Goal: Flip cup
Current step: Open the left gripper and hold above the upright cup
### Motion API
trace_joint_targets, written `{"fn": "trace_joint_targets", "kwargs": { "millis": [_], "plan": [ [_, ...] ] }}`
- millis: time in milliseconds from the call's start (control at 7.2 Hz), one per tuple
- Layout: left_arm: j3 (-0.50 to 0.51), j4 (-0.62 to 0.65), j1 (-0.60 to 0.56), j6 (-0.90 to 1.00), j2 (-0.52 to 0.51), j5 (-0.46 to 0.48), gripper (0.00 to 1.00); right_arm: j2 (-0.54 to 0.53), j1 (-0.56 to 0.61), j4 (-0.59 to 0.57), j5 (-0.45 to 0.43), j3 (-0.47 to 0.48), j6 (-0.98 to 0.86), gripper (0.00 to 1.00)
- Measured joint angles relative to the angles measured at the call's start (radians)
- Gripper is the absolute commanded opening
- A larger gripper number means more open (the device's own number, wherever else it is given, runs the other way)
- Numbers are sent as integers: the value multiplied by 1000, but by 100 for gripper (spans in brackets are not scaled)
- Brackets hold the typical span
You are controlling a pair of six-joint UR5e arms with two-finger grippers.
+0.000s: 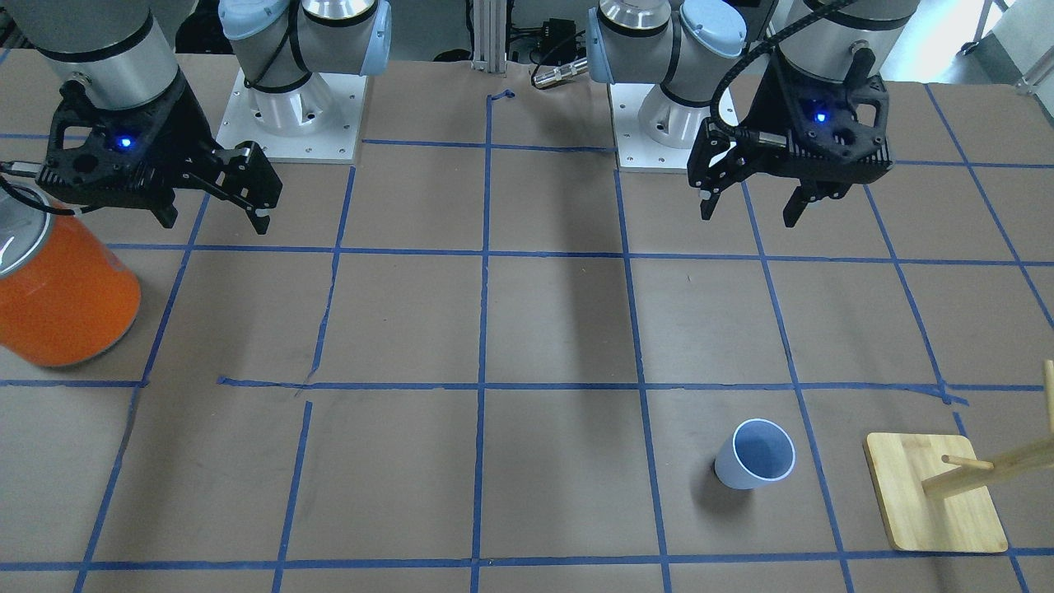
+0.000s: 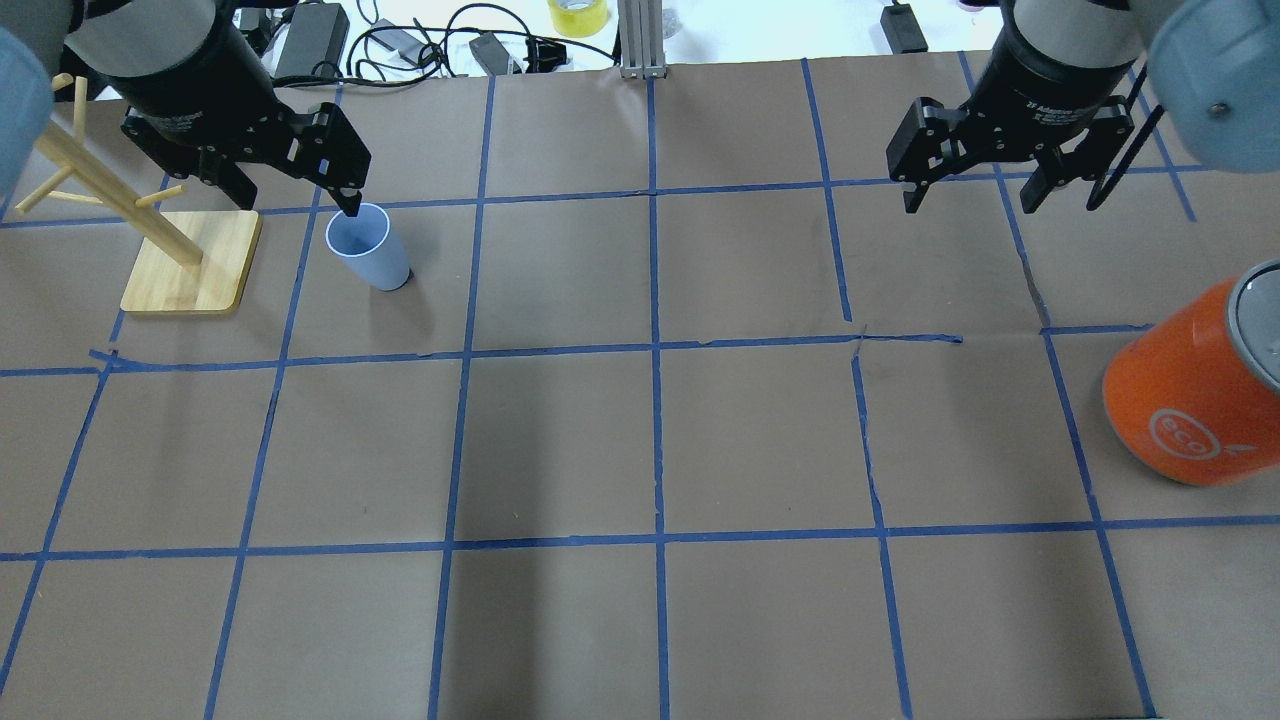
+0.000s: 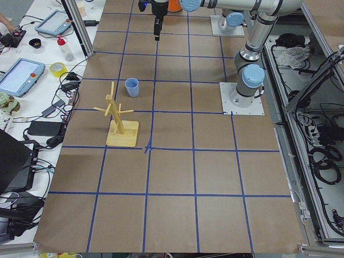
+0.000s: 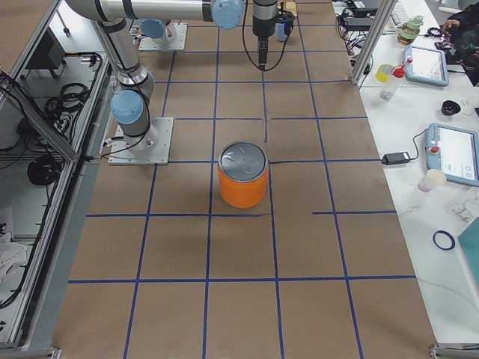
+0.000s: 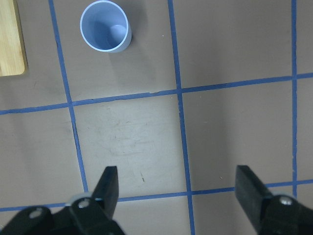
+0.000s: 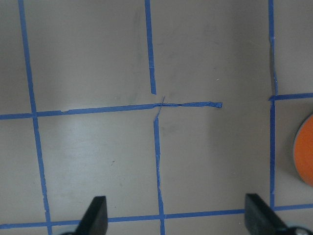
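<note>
The pale light-blue cup (image 1: pixel 756 455) stands upright with its rim up on the brown table, also in the overhead view (image 2: pixel 368 248), the left side view (image 3: pixel 131 87) and the left wrist view (image 5: pixel 105 33). My left gripper (image 1: pixel 749 216) is open and empty, held above the table nearer the robot's base than the cup and apart from it; it also shows in the overhead view (image 2: pixel 297 200) and the left wrist view (image 5: pixel 178 183). My right gripper (image 1: pixel 216 221) is open and empty on the other side of the table, seen also overhead (image 2: pixel 970 200) and in the right wrist view (image 6: pixel 177 210).
A big orange can (image 1: pixel 62 292) with a silver top stands near the right gripper, also overhead (image 2: pixel 1195 390). A wooden peg rack (image 2: pixel 190 265) on a square base stands beside the cup. Blue tape lines grid the table.
</note>
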Motion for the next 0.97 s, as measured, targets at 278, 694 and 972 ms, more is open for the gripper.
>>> {"fn": "trace_joint_targets", "kwargs": {
  "millis": [278, 694, 972],
  "plan": [
    [-6, 0, 0, 1, 6, -1, 90, 0, 0, 0, -3, 0, -9, 100],
    [-8, 0, 0, 0, 7, -6, 92, -1, 1, 0, -4, 0, -13, 100],
    [-9, 0, 0, 2, 8, -5, 92, -1, 1, 0, -2, -1, -10, 100]
  ]
}}
